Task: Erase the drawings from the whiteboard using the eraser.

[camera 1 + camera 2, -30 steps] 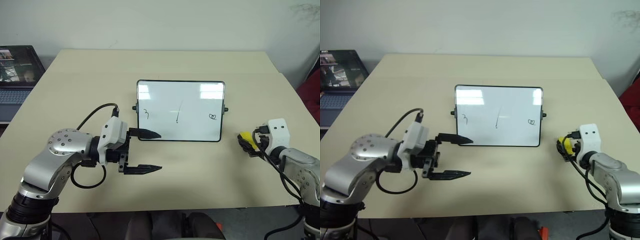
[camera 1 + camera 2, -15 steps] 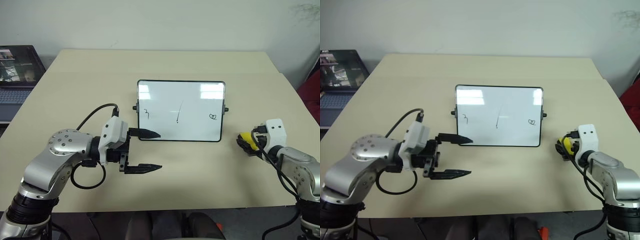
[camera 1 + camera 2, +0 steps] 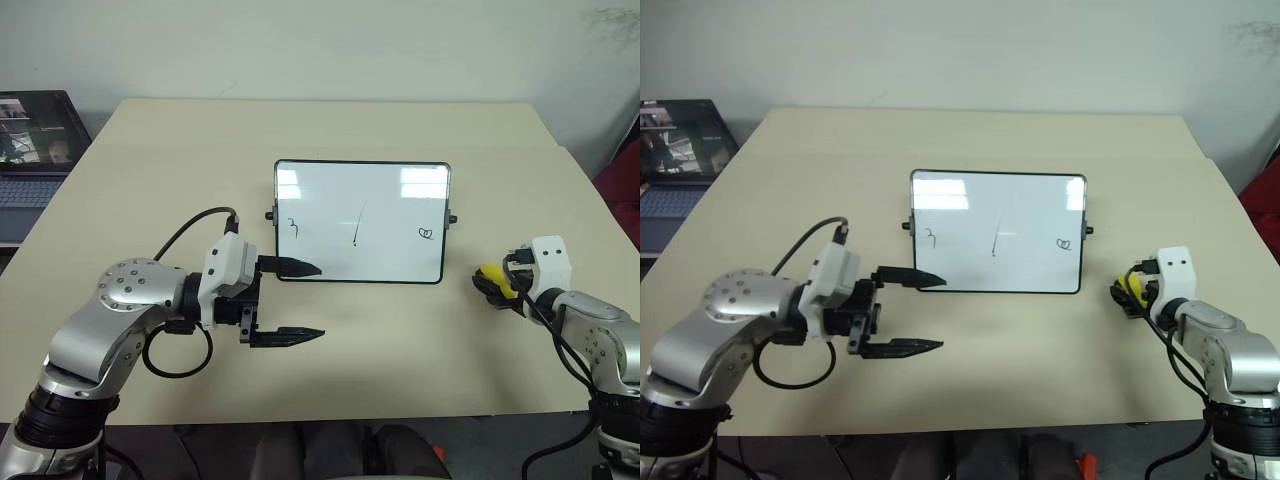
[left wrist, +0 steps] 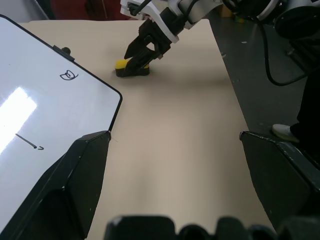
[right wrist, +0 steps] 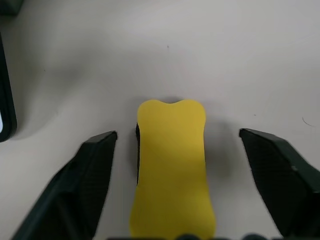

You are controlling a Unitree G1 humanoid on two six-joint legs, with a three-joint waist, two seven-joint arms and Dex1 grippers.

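Eraser [image 5: 171, 165] unmoved; right hand [image 4: 142, 50] narrowed around it.

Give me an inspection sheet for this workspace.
Surface: beige table, bare around the board.
Job's things: whiteboard stands tilted mid-table with all three drawings unerased; yellow eraser lies on the table to its right.
Clutter: nothing seen.
Grippers: left gripper open, off the board's near left corner; right gripper open, jaws either side of the eraser, not gripping.
Cables: black cable loops at the left wrist.
Surroundings: laptop left of the table; white wall behind.
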